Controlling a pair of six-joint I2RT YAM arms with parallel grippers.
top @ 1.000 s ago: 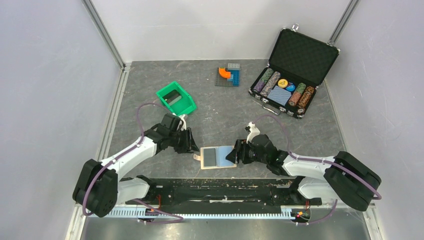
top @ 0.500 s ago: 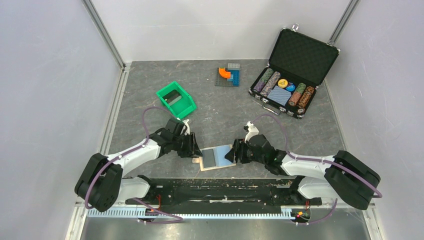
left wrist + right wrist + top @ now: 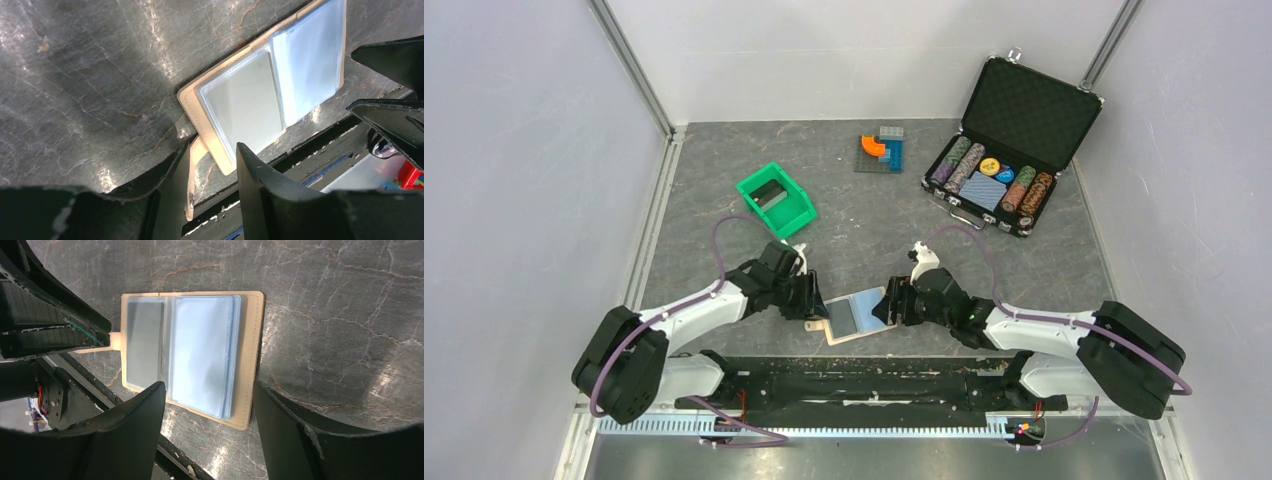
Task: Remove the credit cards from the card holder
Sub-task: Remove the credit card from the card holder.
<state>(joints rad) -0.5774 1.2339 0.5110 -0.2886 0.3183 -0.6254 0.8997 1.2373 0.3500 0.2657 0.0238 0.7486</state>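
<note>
The card holder point(image 3: 857, 315) lies spread open on the grey table between my two grippers. Its tan border frames light blue sleeves point(image 3: 200, 355). A dark grey credit card point(image 3: 145, 342) sits inside the left pocket, also visible from above as the card point(image 3: 842, 316). My left gripper point(image 3: 212, 150) is open at the holder's left end. The little strap tab point(image 3: 195, 175) stands between its fingers, against the left one. My right gripper point(image 3: 207, 390) is open over the holder's right half, one finger on each side of the blue sleeve stack.
A green bin point(image 3: 776, 197) stands behind the left arm. An open black chip case point(image 3: 1009, 150) sits at the back right and a small block toy point(image 3: 881, 150) at the back centre. The black base rail point(image 3: 854, 375) runs just in front of the holder.
My left gripper has moved down and nearer, up to the holder's strap tab. The right gripper has crept slightly left over the holder, which has turned a little.
</note>
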